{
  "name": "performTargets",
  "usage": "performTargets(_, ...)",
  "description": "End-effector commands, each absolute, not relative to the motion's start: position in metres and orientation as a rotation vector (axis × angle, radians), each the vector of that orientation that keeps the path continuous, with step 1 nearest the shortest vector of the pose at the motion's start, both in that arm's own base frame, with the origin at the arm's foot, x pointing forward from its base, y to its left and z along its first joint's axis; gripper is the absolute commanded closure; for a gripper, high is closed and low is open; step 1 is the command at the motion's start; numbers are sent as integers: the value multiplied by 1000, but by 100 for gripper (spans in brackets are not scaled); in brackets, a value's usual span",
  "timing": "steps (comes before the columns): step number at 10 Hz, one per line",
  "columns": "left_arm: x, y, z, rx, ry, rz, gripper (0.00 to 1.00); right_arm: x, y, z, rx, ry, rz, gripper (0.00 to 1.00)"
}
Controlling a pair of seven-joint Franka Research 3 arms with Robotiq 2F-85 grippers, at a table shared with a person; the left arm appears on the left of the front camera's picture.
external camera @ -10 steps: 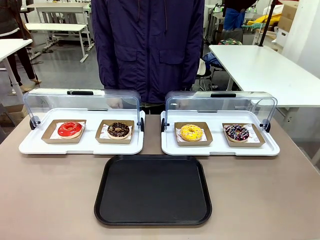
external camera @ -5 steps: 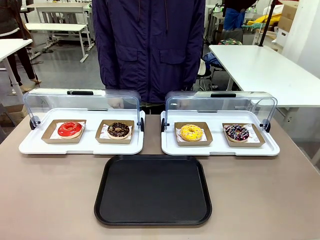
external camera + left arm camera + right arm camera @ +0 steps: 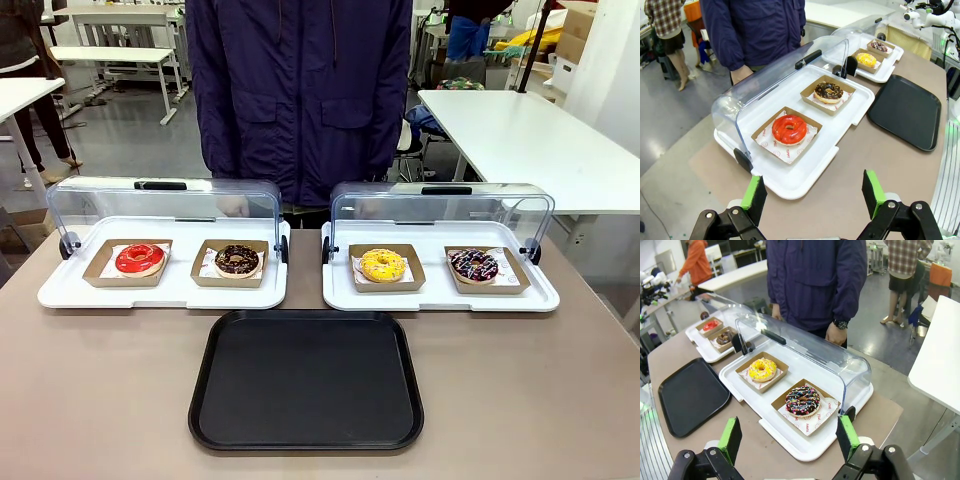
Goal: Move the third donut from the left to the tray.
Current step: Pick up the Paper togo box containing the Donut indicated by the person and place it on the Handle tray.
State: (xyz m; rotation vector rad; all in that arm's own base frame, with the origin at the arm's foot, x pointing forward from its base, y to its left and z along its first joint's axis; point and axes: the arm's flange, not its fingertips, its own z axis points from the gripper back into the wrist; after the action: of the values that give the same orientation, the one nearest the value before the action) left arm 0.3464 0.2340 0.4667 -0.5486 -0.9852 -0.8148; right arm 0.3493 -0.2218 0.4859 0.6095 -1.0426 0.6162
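The yellow-glazed donut sits in its brown cardboard holder on the left half of the right white tray; it also lies in the left wrist view far off and in the right wrist view. The black tray lies flat at the table's near middle, also as the black tray and the black tray. My left gripper hangs open above the table's left end, near the red donut. My right gripper hangs open above the right end, near the sprinkled chocolate donut.
A red donut and a chocolate donut sit on the left white tray. A sprinkled chocolate donut is right of the yellow one. Both clear lids stand raised. A person stands at the far edge.
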Motion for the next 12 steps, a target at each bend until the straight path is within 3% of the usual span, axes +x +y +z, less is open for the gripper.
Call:
performTargets(1, 346, 235, 468, -546, -980, -825, 0, 350, -221, 488, 609, -1054, 621, 0)
performTargets(12, 346, 235, 468, -546, -980, -825, 0, 350, -221, 488, 609, -1054, 621, 0)
